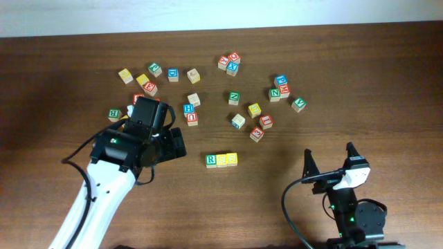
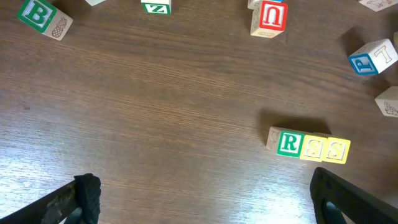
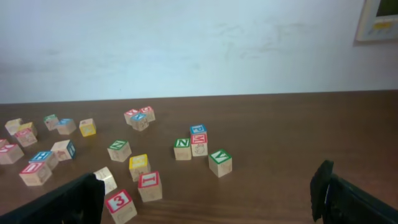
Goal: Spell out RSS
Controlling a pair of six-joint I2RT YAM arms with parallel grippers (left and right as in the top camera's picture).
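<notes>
R (image 1: pixel 211 160), S (image 1: pixel 221 160), S (image 1: pixel 232 159) sit touching in a row mid-table, at 3 o'clock from the left gripper (image 1: pixel 178 143), whose jaws are apart and empty. The right gripper (image 1: pixel 329 160), at 3 o'clock from the row, is likewise spread. A careless swing of the left arm towards 3 o'clock could scatter the row.

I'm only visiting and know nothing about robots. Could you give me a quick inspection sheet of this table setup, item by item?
Surface: dark brown wooden table, no spills seen.
Job's things: pale wooden cube with green R and two yellow-faced wooden S cubes sit touching in a row, reading RSS.
Clutter: many other wooden letter cubes scattered beyond the row, among them a green B cube and a red U cube.
Grippers: left gripper and right gripper both open, holding nothing.
Cables: black cable loops beside the left arm; another black cable by the right arm.
Surroundings: pale wall behind the table; corner of a framed picture.
</notes>
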